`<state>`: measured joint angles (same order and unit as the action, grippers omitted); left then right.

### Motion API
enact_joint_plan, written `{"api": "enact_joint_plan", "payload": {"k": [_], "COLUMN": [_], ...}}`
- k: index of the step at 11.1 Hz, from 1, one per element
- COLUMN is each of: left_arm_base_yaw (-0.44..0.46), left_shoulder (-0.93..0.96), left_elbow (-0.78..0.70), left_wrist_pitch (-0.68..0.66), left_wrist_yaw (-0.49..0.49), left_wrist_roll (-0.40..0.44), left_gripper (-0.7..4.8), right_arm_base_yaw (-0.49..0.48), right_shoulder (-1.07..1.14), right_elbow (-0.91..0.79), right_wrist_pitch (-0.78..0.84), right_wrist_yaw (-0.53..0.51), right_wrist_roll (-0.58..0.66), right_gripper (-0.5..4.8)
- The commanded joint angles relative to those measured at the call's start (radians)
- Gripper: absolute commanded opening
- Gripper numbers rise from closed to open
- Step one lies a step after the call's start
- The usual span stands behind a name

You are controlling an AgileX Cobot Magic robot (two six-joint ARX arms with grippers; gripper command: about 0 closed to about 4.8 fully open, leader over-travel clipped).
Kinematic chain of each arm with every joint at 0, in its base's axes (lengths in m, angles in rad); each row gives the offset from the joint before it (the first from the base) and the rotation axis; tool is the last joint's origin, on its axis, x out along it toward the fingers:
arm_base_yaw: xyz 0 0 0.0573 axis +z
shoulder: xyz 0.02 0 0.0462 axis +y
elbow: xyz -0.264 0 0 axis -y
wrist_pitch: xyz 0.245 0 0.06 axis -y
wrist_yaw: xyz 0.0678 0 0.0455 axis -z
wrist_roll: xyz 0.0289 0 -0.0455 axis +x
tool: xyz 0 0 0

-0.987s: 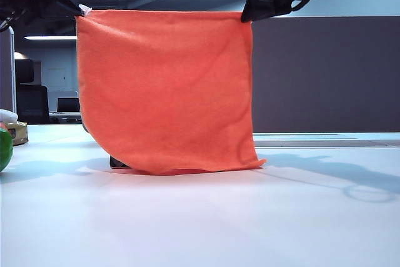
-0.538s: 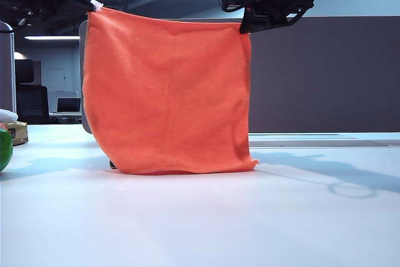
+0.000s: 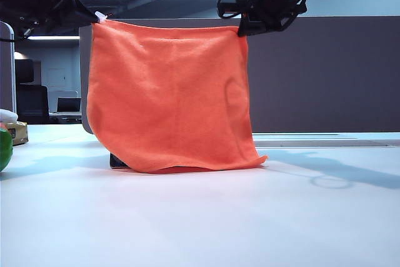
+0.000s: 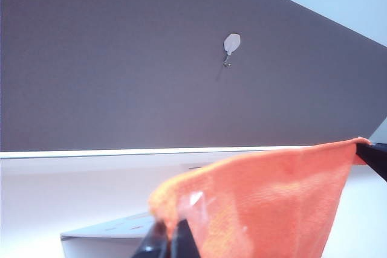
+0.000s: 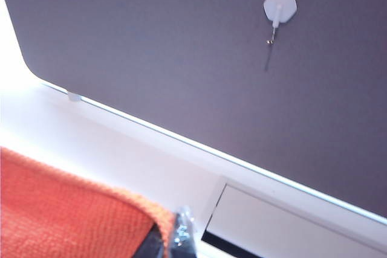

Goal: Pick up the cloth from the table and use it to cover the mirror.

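left hand: clamped on cloth corner | right hand: clamped on opposite corner

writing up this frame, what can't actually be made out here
- Mirror: exterior view, only a dark sliver at the base shows; the cloth hangs in front.
- Left gripper: exterior view, dark against the ceiling; fingertips pinch the cloth's corner, jaws unclear.
- Right gripper: same, at the other top corner.
- Green object: cut off by the exterior view's left edge; unidentifiable.
- Wrist views: the mirror cannot be picked out.
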<state>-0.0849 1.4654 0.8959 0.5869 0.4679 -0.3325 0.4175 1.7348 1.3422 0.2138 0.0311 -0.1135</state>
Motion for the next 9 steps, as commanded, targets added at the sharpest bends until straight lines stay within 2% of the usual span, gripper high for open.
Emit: {"api": "enact_joint_plan", "payload": {"k": [1,7,9], "left_arm_base_yaw": [-0.002,-0.001,-0.001], "left_shoulder": [0.048,0.051,0.070], "left_elbow": [0.031,0.061,0.140], "left_wrist_pitch": [0.032,0.047,-0.049], "left_wrist_yaw": [0.004,-0.028,-0.038], "left_wrist_roll": [0.004,0.006,0.012], "left_gripper": [-0.06,-0.06,-0.06], "right_arm_base_yaw": [-0.007,-0.013,-0.013], "right_shoulder": [0.026,0.031,0.031], "right_elbow": [0.006,0.007,0.028], "right_wrist_pitch": [0.016,0.082,0.074], "right_wrist_yaw": [0.019,0.019,0.018], "right_wrist_roll": [0.000,-0.021,-0.021], "right_gripper": [-0.03,-0.03,-0.03]}}
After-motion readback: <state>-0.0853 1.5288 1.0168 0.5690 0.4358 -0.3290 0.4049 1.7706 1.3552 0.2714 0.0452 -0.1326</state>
